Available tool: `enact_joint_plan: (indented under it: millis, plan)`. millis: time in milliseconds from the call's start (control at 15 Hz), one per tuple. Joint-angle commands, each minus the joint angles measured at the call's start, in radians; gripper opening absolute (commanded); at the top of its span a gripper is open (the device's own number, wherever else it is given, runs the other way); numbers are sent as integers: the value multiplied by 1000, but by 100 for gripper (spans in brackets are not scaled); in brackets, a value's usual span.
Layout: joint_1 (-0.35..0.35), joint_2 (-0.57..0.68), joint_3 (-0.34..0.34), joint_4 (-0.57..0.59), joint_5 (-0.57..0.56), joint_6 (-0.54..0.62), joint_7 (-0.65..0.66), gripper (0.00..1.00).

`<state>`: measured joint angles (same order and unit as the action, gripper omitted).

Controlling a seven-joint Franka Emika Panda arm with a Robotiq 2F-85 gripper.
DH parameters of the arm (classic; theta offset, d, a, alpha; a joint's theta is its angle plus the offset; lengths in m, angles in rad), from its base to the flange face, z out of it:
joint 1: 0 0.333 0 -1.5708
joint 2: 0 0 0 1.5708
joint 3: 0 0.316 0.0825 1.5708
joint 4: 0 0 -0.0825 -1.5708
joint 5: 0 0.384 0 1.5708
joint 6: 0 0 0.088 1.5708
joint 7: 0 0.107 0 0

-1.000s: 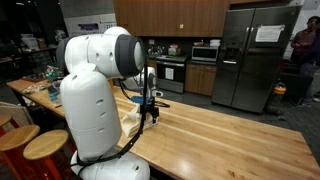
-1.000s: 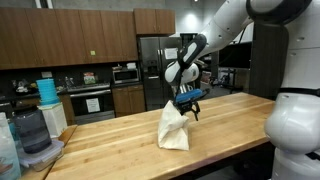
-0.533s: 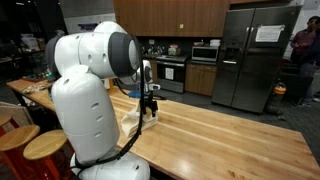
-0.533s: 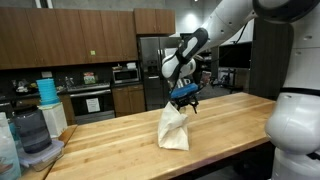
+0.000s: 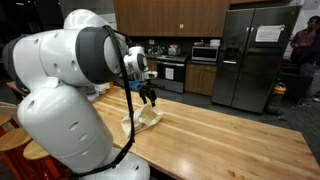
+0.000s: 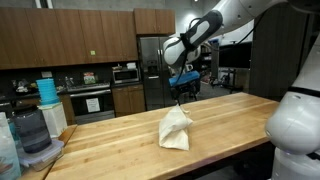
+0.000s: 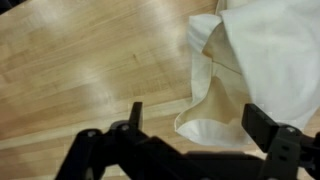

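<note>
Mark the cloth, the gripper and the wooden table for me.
cloth (image 6: 175,130), in an exterior view, middle of the crumpled heap.
gripper (image 7: 192,108), wrist view, midway between the tips of its open jaws.
wooden table (image 6: 115,140), in an exterior view, bare top beside the cloth.

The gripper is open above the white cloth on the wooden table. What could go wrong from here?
1. The white cloth stands crumpled in a peak below the open gripper. If the gripper comes down, it might pinch only one loose fold, or flatten the cloth.
2. The cloth lies well in from the edges of the wooden table, but a sideways push could shift it.
</note>
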<state>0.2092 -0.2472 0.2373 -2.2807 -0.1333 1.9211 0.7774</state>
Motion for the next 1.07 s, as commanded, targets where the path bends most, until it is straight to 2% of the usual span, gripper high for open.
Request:
enact_joint_plan:
  millis: [0,267,333,467,667,1000]
  plan:
    - [-18,-129,34,-44,-26,2,46,100]
    - [-6,-181,59,-39,2,69,16,100]
    - [3,-177,58,-37,25,114,-13,80]
    - [12,-154,62,-36,64,209,-60,70]
    - [17,-102,62,-42,133,326,-136,45]
    - [12,-16,52,-35,231,346,-222,7]
